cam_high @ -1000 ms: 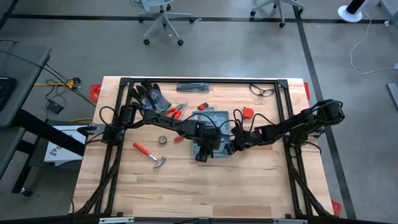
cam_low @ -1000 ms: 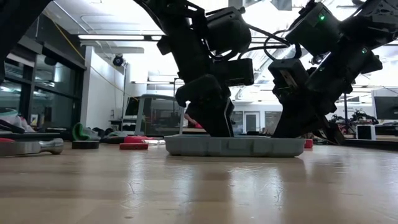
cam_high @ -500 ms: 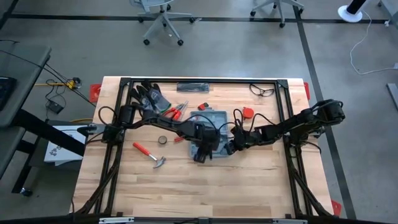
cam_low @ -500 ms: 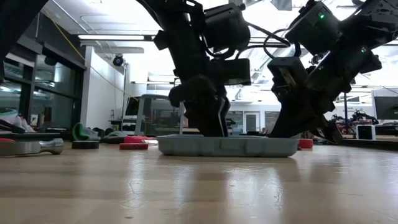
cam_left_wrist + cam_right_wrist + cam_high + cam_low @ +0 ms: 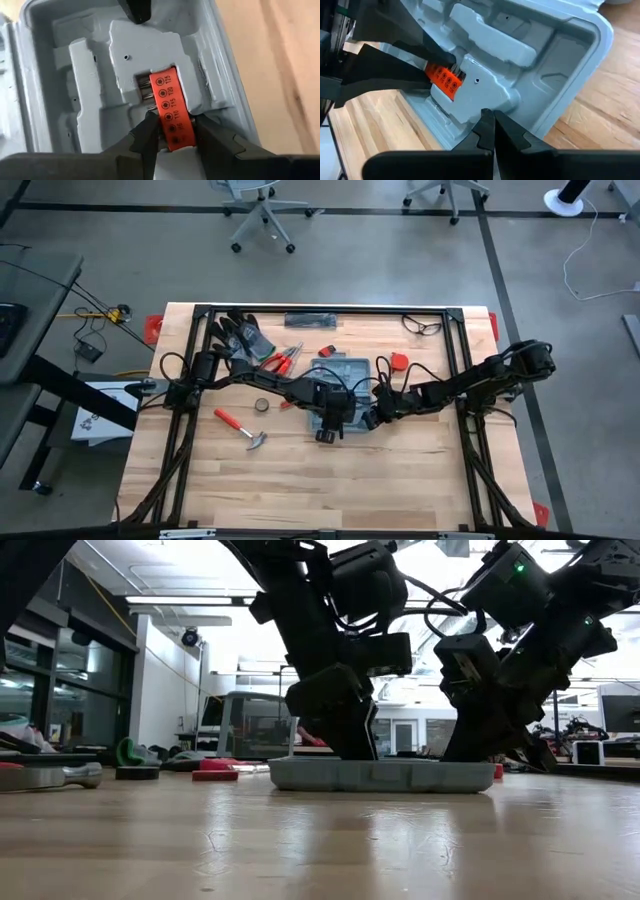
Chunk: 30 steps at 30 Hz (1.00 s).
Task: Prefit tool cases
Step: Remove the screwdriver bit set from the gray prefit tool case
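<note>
Seen from above, the open case (image 5: 343, 385) lay near the middle of the wooden surface (image 5: 300, 480), with both arms meeting over it: the left end effector (image 5: 331, 423) stood over the case's near half and the right end effector (image 5: 368, 418) sat at its right edge. A hammer (image 5: 241, 427), red pliers (image 5: 281, 358) and dark gloves (image 5: 240, 335) lay apart to the left. From surface height, the case (image 5: 380, 776) rested flat on the wood, the left end effector (image 5: 335, 735) reaching down into it and the right end effector (image 5: 478, 740) at its right end. The left wrist camera showed that arm's fingers (image 5: 149, 131) set on either side of an orange bit holder (image 5: 171, 112), partly open around it, the strip lying in a moulded recess of the case (image 5: 150, 55); whether they pinched it firmly could not be told. The right wrist camera showed its own fingers (image 5: 487, 131) pressed fully together and holding nothing, their tips inside the case at the moulded insert, apparently steadying the shell, while the orange holder (image 5: 444, 77) showed beyond between the other arm's fingers. The step in hand appeared to be seating the bit holder in its slot. The next move likely called for pressing it level into the recess, then letting go without lifting it out.
</note>
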Motion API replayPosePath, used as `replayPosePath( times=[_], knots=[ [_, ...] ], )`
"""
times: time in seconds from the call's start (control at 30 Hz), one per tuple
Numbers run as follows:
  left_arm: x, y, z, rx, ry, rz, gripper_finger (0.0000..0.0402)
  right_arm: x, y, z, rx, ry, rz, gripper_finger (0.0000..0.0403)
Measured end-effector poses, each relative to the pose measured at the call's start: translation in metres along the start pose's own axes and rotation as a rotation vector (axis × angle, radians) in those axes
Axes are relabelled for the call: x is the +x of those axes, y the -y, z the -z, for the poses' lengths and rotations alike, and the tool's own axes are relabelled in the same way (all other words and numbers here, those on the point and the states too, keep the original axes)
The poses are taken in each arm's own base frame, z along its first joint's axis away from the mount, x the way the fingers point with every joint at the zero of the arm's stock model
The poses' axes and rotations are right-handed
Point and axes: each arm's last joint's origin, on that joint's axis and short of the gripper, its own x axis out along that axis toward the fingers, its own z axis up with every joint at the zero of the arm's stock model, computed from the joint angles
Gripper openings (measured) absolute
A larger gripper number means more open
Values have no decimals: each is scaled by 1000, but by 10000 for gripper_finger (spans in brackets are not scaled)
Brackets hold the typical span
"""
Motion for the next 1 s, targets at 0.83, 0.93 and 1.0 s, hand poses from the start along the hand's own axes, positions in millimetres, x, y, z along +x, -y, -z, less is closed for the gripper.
replayPosePath(
  times=[0.83,0.93,1.0],
  knots=[
    [-33,-15,-10,-180,78,144,54,0,0,0,-20,-11,3,0],
    [-40,-23,-14,-197,93,138,36,0,1,0,-24,-14,9,0],
    [-45,-26,-17,-201,97,150,34,0,1,0,-25,-14,12,0]
  ],
)
